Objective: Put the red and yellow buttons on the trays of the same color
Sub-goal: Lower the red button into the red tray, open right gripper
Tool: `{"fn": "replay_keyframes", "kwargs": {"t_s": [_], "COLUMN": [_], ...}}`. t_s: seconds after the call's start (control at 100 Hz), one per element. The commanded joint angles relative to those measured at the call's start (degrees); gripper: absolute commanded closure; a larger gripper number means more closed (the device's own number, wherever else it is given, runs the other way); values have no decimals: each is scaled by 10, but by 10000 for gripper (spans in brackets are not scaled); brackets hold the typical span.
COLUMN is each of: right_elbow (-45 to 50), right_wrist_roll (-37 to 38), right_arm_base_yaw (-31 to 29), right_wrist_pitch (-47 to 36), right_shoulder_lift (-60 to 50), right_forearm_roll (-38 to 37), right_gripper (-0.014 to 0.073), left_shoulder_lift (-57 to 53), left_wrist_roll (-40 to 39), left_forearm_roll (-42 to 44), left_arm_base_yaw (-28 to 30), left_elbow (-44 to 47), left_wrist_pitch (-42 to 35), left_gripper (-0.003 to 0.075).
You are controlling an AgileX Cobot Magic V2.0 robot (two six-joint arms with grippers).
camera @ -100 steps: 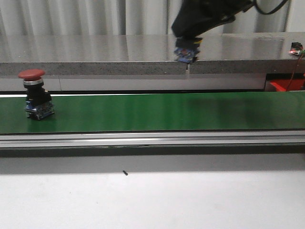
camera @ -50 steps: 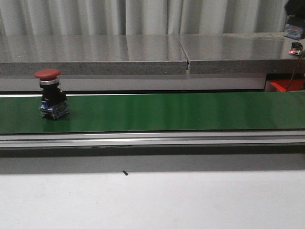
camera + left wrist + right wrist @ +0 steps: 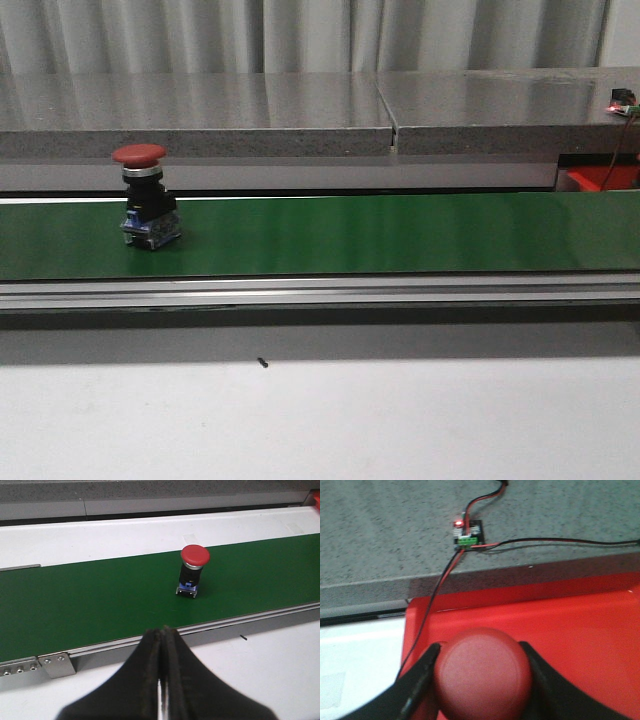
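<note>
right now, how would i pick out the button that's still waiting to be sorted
Find the long green belt running across the front view, below the grey stone ledge. Near its left end stands one button, upright on a black and blue base. Its red mushroom cap marks it, and unlike the other red button, held in the right gripper over the red tray, nothing touches it.
</note>
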Motion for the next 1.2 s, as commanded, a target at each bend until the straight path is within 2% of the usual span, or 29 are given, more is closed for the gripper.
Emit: {"fn": "replay_keyframes", "kwargs": {"t_s": [0.0, 0.47, 0.78, 1.19], "right_elbow": [-19, -102, -106, -106], "right_wrist_roll": [-5, -5, -5, -5], "right_arm_base_yaw": [-4, -4, -18, -49], "right_wrist_pitch": [-57, -5, -35, -17], "right_shoulder_lift": [-10, 115, 150, 176], "right_forearm_roll": [20, 51, 60, 68], "right_gripper": [470, 470, 470, 467], "left_shoulder_lift": [0, 0, 0, 0], "left_wrist_roll": [-4, -4, -4, -4], "left_forearm_roll": [-14, -14, -14, -14], "left_arm_base_yaw": [-4, -4, -4, -4], "left_elbow": [-15, -15, -15, -15], "left_wrist_pitch": [-31, -31, -31, -31], "left_gripper": [741, 741, 741, 741]}}
